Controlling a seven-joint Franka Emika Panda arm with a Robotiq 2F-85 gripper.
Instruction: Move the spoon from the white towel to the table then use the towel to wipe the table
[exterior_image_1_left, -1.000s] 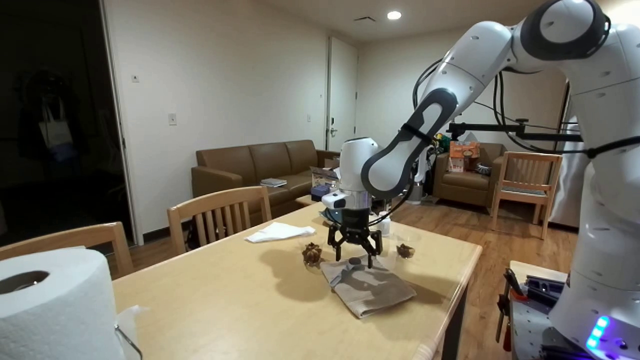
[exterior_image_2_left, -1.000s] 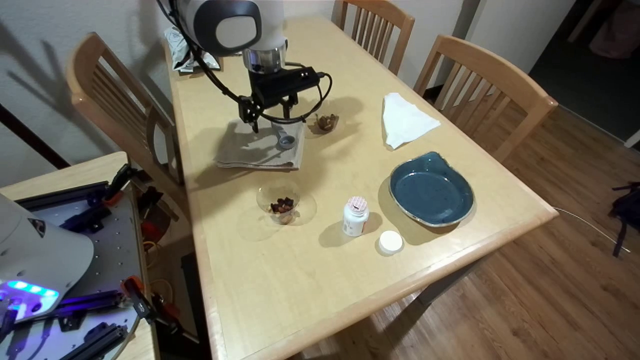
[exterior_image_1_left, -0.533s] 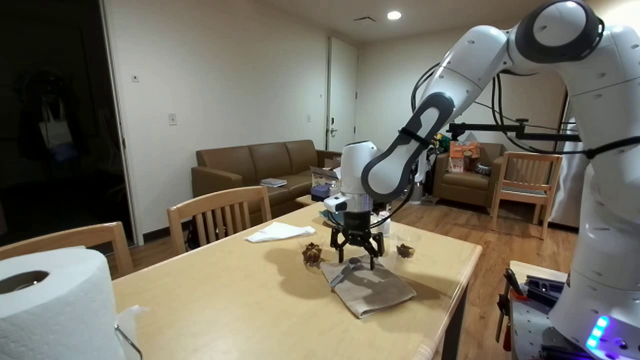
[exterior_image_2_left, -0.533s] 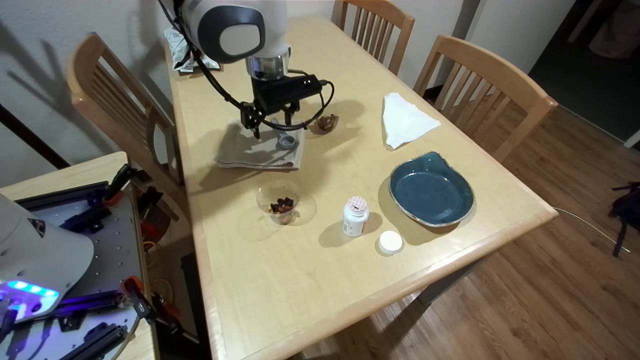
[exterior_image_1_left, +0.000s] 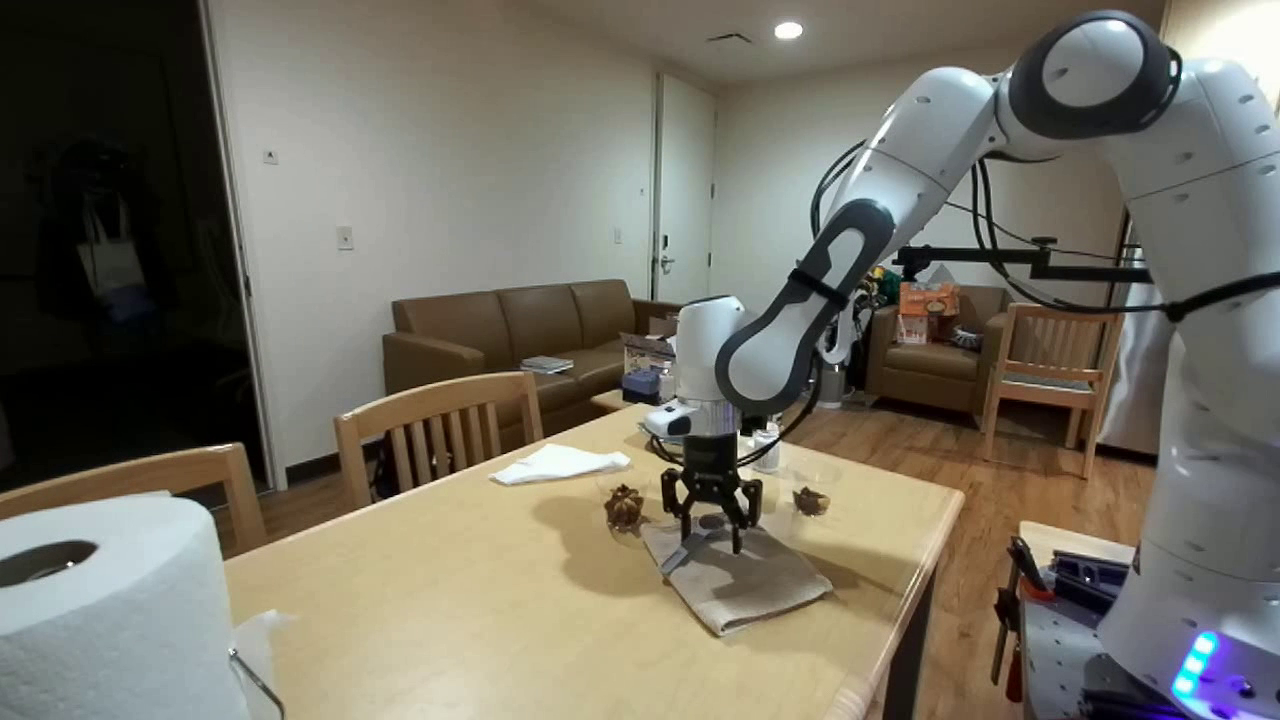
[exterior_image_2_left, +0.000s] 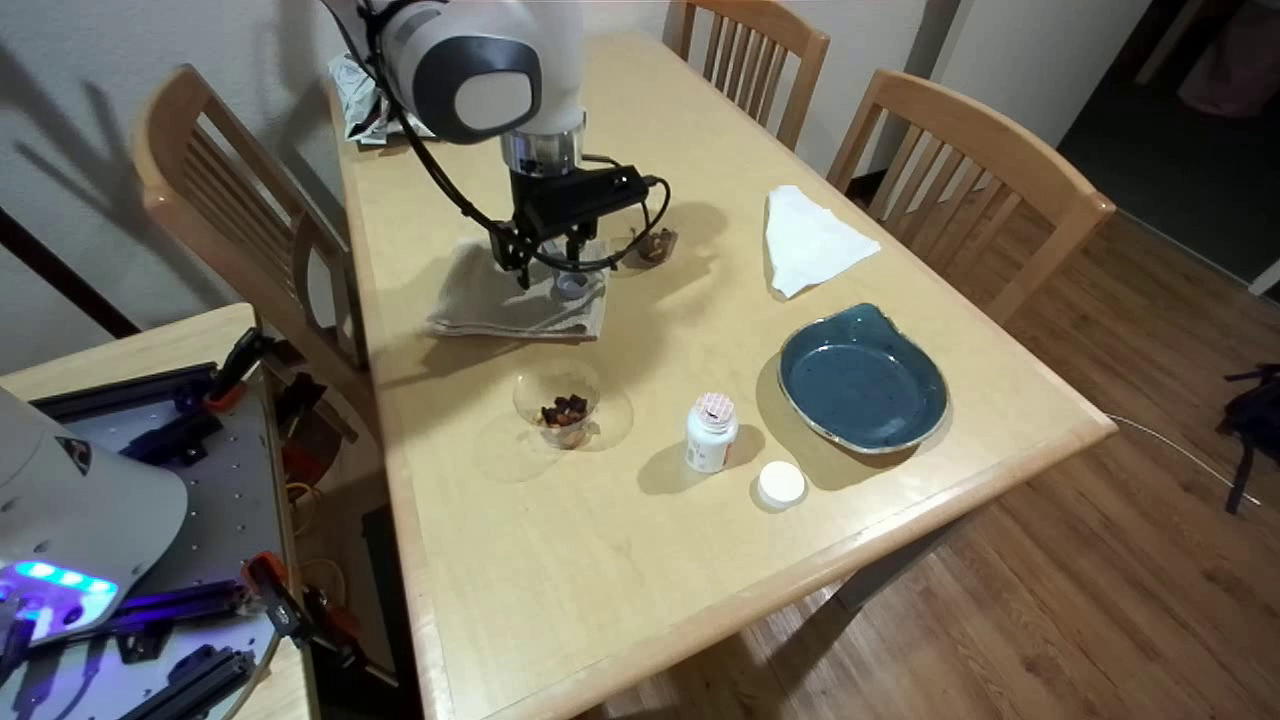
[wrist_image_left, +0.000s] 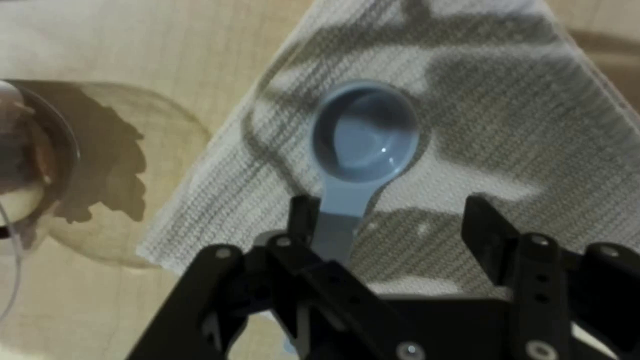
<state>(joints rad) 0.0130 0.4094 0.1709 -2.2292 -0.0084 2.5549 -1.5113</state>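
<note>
The white towel (exterior_image_1_left: 765, 595) lies folded on the light wooden table (exterior_image_1_left: 450, 600); it also shows in an exterior view (exterior_image_2_left: 480, 300) and the wrist view (wrist_image_left: 440, 165). The grey-blue spoon (wrist_image_left: 345, 197) lies on the towel, round bowl uppermost in the wrist view. It also shows in both exterior views (exterior_image_1_left: 685, 553) (exterior_image_2_left: 572, 287). My gripper (wrist_image_left: 392, 220) is open, low over the towel (exterior_image_1_left: 711, 541) (exterior_image_2_left: 548, 268). The spoon's handle runs between the fingers, close beside the left finger in the wrist view. The gripper's links hide most of the lower handle. Contact with the towel cannot be told.
Clear cups with dark contents stand on both sides of the towel (exterior_image_2_left: 562, 412) (exterior_image_2_left: 655, 246). A white bottle (exterior_image_2_left: 711, 437), a white lid (exterior_image_2_left: 780, 484), a blue dish (exterior_image_2_left: 862, 390) and a white paper sheet (exterior_image_2_left: 812, 245) are on the table. A paper roll (exterior_image_1_left: 110, 610) stands near the camera.
My gripper has moved down toward the towel and the spoon, and its fingers have come a little closer together. The spoon and towel look to be in the same place.
</note>
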